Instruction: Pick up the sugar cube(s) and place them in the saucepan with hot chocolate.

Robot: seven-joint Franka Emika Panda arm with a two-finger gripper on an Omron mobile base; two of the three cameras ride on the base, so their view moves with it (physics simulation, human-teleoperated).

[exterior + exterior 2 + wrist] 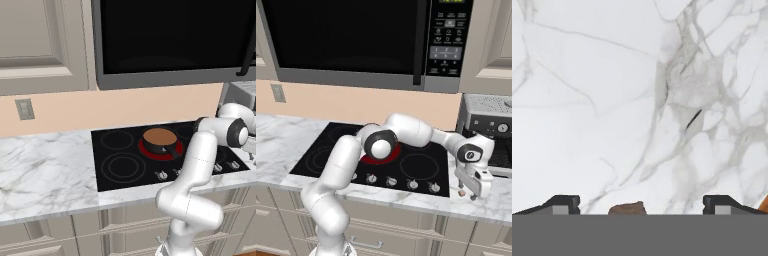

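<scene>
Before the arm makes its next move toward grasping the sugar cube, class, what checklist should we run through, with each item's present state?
1. Tool open: ok, fingertips stand wide apart in the hand view.
2. Sugar cube between the fingertips: ok, a brown lump sits there.
3. Cube already touched by the fingers: not yet.
4. Tool over the marble counter right of the cooktop: ok.
5. Saucepan on the red burner: ok.
6. Cube in the saucepan: not ok, not yet done.

Saucepan (160, 139) on cooktop (120, 167), counter (45, 170) alongside
</scene>
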